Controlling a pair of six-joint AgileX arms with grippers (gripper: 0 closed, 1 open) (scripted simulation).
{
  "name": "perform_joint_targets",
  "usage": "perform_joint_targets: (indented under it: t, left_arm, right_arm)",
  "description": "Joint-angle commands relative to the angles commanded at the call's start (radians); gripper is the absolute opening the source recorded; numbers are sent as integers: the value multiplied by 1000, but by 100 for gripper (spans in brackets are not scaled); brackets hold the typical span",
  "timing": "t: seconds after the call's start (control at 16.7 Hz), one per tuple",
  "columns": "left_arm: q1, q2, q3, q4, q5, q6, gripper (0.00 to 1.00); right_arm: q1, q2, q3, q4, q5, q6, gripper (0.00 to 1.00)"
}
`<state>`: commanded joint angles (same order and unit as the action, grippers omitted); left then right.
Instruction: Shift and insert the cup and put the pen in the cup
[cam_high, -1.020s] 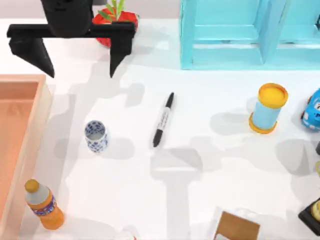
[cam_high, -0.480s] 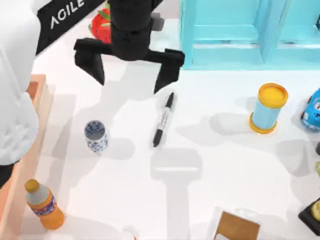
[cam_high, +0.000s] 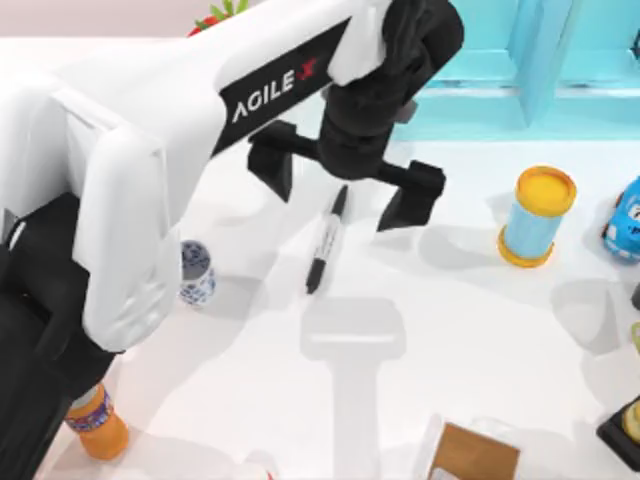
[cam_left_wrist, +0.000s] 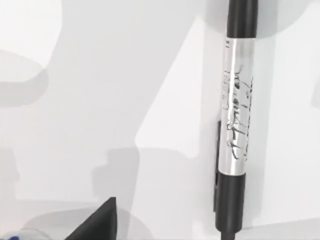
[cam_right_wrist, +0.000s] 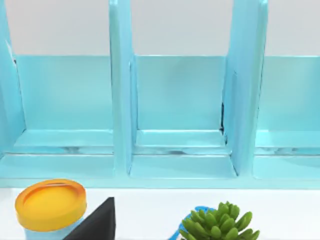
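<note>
Two black fingers of the left gripper (cam_high: 346, 188) stood spread wide, hovering over the upper end of the pen (cam_high: 327, 239), which lay flat near the table's (cam_high: 450, 330) middle. The cup (cam_high: 196, 272) stood upright at the pen's nine o'clock, partly behind the arm; the light-blue cylinder (cam_high: 537, 216) stood at its three o'clock.

White tabletop (cam_high: 420, 330). Pen (cam_high: 326, 240) lies flat near centre, tip toward 7 o'clock. Cup (cam_high: 196, 272) stands upright at 9 o'clock from it, apart. Blue cylinder with yellow rims (cam_high: 537, 216) at 3 o'clock. Orange bottle (cam_high: 97, 428) at 8 o'clock. Brown box (cam_high: 474, 455) at 5 o'clock. Turquoise shelf unit (cam_high: 520, 70) at 1 o'clock. Toy car (cam_high: 626, 220) at right edge.
</note>
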<state>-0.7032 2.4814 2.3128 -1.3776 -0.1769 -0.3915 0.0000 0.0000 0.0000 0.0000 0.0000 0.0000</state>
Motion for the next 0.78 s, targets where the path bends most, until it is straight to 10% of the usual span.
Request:
perform_joint_targets:
  t: [0.78]
  left_arm:
    - [37, 64, -255, 326, 2, 38, 100]
  right_arm:
    - [0, 0, 0, 0, 0, 0, 100]
